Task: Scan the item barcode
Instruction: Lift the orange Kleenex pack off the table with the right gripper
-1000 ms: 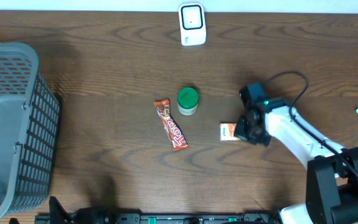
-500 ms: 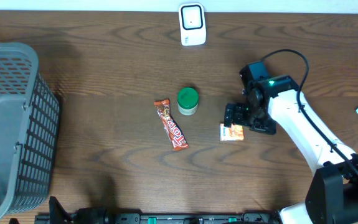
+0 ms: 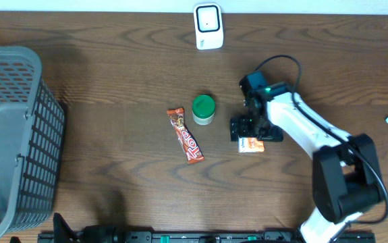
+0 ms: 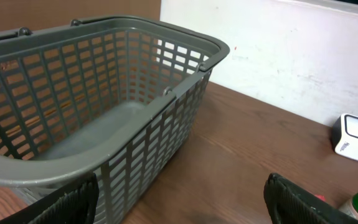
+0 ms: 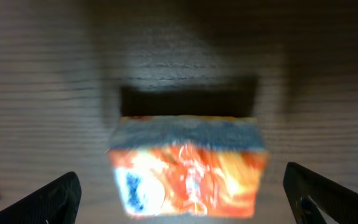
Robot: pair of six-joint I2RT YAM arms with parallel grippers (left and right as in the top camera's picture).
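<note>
Our right arm reached leftward, the right gripper (image 3: 253, 130) poised over the small orange cardboard box (image 3: 251, 145), fingers spread wide. Well left of that box, our left gripper (image 4: 182, 204) stood parted.

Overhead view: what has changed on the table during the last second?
The right gripper opened and swung left, from beside the orange box to above it, jaws on either side. The box, chocolate bar, green-lidded jar, scanner and basket stayed in place.

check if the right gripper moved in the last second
Yes: the right gripper has shifted left, closer to the green-lidded jar, and now sits over the orange box.
</note>
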